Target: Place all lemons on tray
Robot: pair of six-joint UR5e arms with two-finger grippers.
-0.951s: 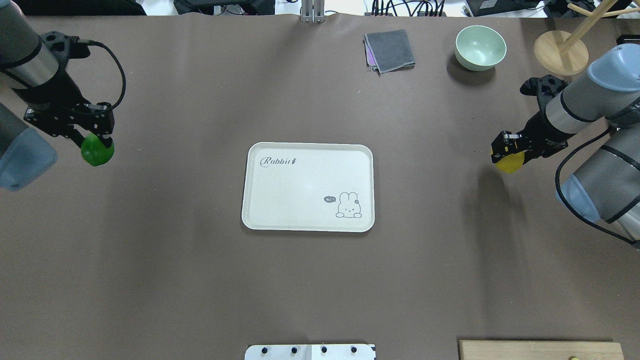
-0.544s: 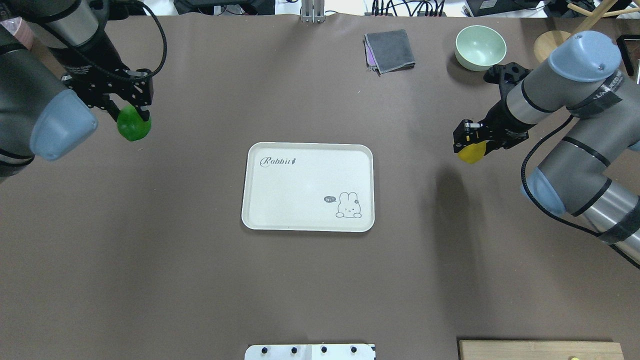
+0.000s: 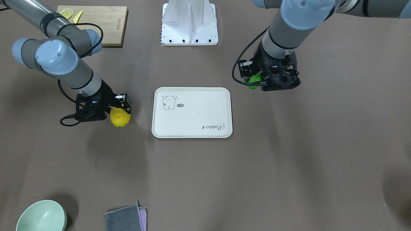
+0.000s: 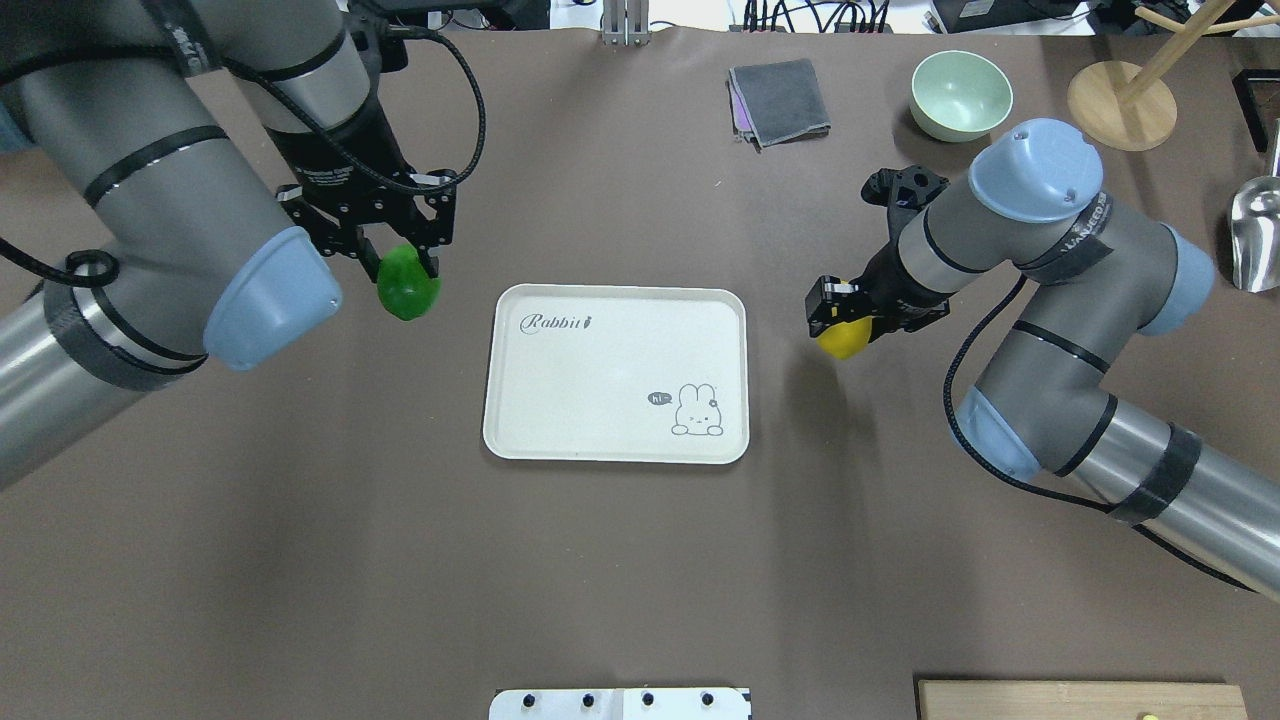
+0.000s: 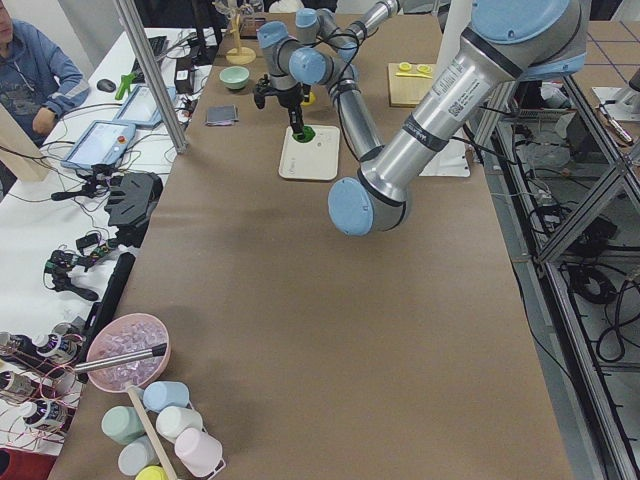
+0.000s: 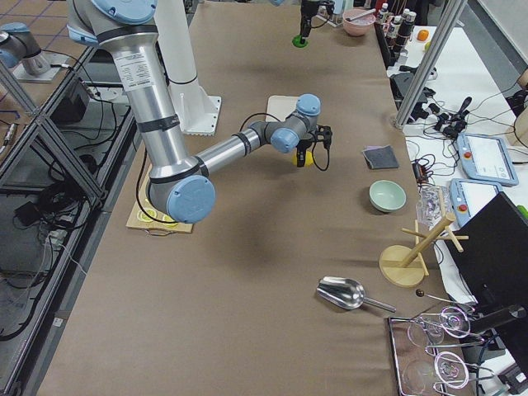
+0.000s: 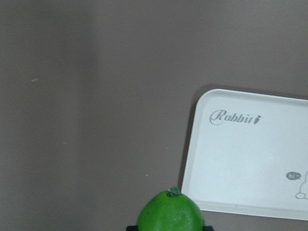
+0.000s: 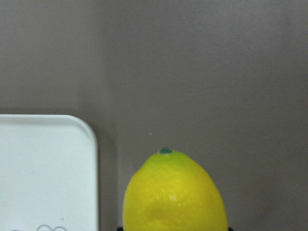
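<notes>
The off-white tray [image 4: 615, 373] with "Rabbit" lettering lies in the table's middle and holds nothing; it also shows in the front view [image 3: 192, 112]. My left gripper [image 4: 398, 268] is shut on the green lemon [image 4: 407, 284] and holds it above the table just left of the tray's far left corner. The green lemon also shows in the left wrist view [image 7: 170, 214] and in the front view [image 3: 255, 79]. My right gripper [image 4: 838, 322] is shut on the yellow lemon [image 4: 842, 337], held above the table just right of the tray. The yellow lemon also shows in the right wrist view [image 8: 174, 192] and in the front view [image 3: 120, 117].
A green bowl [image 4: 961, 95] and a folded grey cloth [image 4: 779, 101] lie at the far side. A wooden stand [image 4: 1121, 105] and a metal scoop [image 4: 1256, 236] are at the far right. A bamboo board [image 3: 98, 21] with lemon slices sits near the robot's base.
Both arms have moved inward toward the tray with their lemons: the left one rightward, the right one leftward. Both grippers stay shut on their fruit.
</notes>
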